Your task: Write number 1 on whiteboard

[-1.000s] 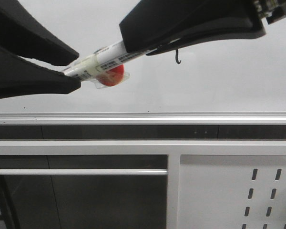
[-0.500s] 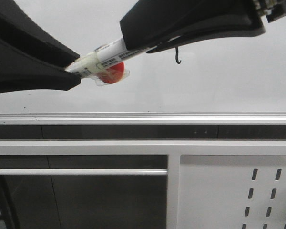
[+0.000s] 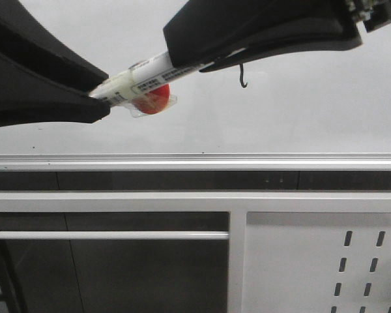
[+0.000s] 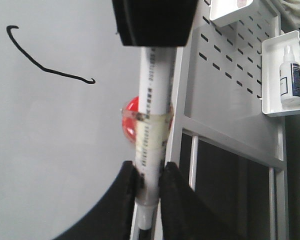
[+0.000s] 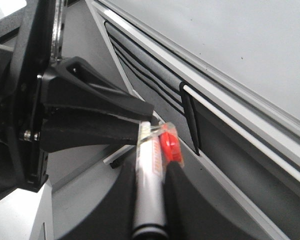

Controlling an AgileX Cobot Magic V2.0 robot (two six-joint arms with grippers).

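The whiteboard [image 3: 300, 117] fills the upper part of the front view and carries the number 1 [image 4: 45, 67], a thin black stroke; only its hooked lower end [image 3: 243, 78] shows below the right arm. A white marker [image 3: 146, 73] with a red piece [image 3: 153, 101] taped to it spans the two grippers. My left gripper [image 3: 106, 98] is shut on one end [image 4: 149, 175]. The other end sits inside my right gripper [image 3: 182, 55], which is shut on the barrel [image 5: 150, 200]. The marker's tip shows past my left gripper's fingers.
The board's silver edge rail [image 3: 195, 160] runs across the front view. Below it are a horizontal white rod [image 3: 111, 235] and a perforated grey panel [image 3: 326, 261]. A white tray [image 4: 270, 50] on that panel holds a small bottle [image 4: 291, 75].
The left gripper's fingers have drawn slightly closer around the marker's end. The marker and its red piece have risen a little. The right gripper has barely moved.
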